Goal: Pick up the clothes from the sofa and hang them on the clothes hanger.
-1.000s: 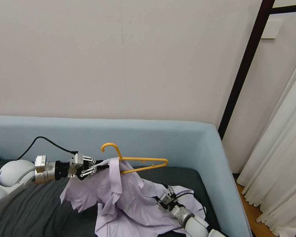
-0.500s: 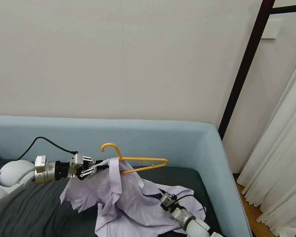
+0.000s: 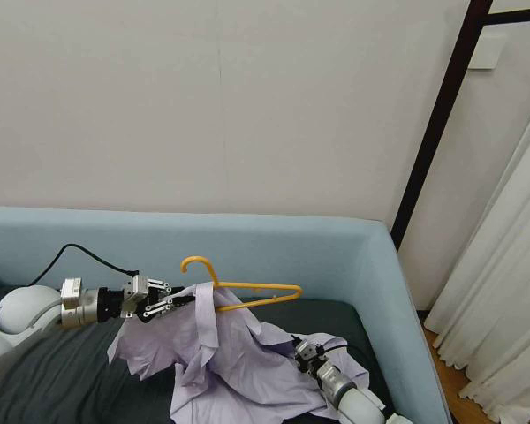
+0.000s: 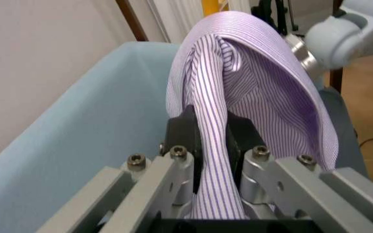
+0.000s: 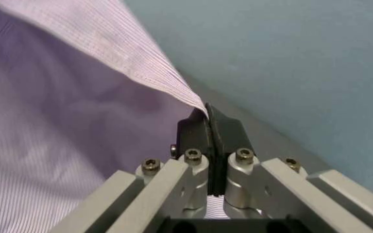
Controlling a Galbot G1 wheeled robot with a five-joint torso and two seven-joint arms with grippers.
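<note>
Shirt (image 3: 214, 358) is half on the hanger (image 3: 256, 286)

Closest to the robot, low on the right, the right gripper (image 3: 300, 349) is pinched tight on a thin edge of the shirt. Its two black fingers (image 5: 193, 128) press together with the cloth between them.

Much of the shirt lies in a crumpled heap on the dark seat (image 3: 44, 380) of the blue sofa (image 3: 336, 256). It is light purple with thin stripes, and it looks soft and floppy, with lots of folds.

A bit farther back, on the left, the left gripper (image 3: 166, 300) squeezes a thick fold of the shirt and holds it up off the seat. Just to its right, one end of the yellow hanger is tucked under the raised cloth, and the hook pokes up. The hanger's right end sticks out bare. I cannot tell what holds the hanger up.

I think the robot is putting the shirt onto the hanger and is about halfway done. Next, the right gripper likely needs to lift its edge over the bare end. It should go slowly so the hanger does not slip out.
</note>
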